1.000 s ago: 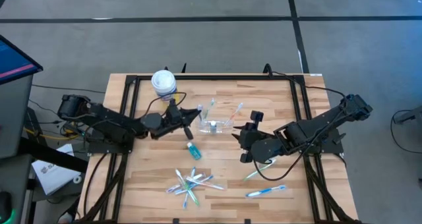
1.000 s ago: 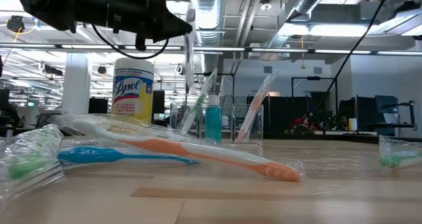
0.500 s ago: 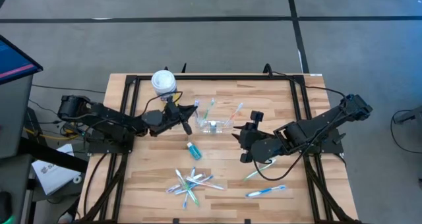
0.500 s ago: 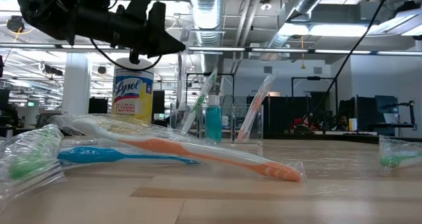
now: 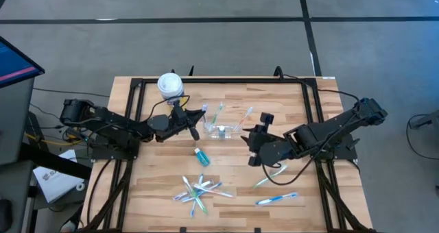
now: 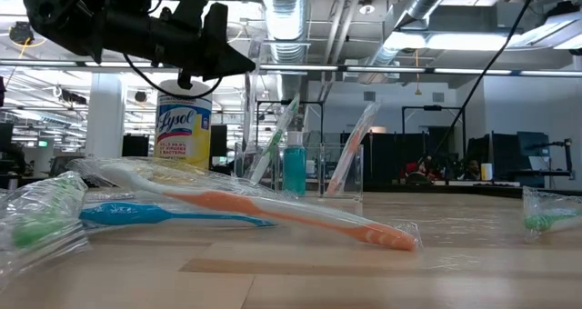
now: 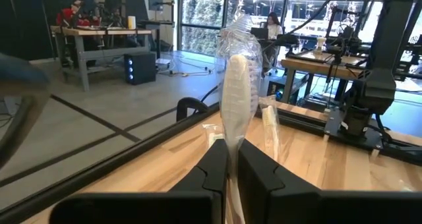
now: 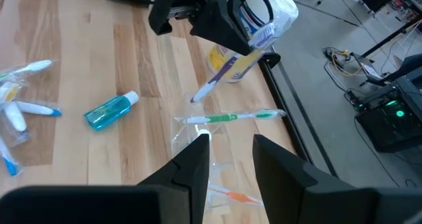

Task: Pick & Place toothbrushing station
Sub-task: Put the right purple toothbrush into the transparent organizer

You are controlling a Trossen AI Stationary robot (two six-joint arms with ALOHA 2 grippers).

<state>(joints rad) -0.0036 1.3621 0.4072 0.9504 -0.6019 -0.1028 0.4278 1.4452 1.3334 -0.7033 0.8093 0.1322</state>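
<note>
left claw (image 5: 195, 127) pinches a wrapped toothbrush (image 7: 235, 112), its two fingers pressed tight on the handle so the brush stands up from between them in its crinkled clear wrap. over the last second the arm has come down a little, bringing the brush's lower end to the clear cup's mouth, and swung the brush round; in the last half second it has held steady, so the carry looks paused short of the drop.

just ahead of that claw the clear cup already has a green-and-white brush (image 6: 274, 138) and an orange-tipped one (image 6: 350, 147) leaning in it. a teal tube (image 5: 200, 155) lies on the bench (image 5: 151, 192) near the claw, on the side away from the white tub (image 5: 169, 86), which stands close behind it.

right claw (image 5: 255, 149) hangs on the far side of the cup with its fingers spread and nothing between them; it has edged slightly toward the cup. close beside it lie a green brush (image 5: 269, 177) and a blue one (image 5: 276, 199), and further off a heap of wrapped brushes (image 5: 200, 190).

judging by this, most of the station is unplaced: the held brush is at the cup's mouth and must next be let go into it.
</note>
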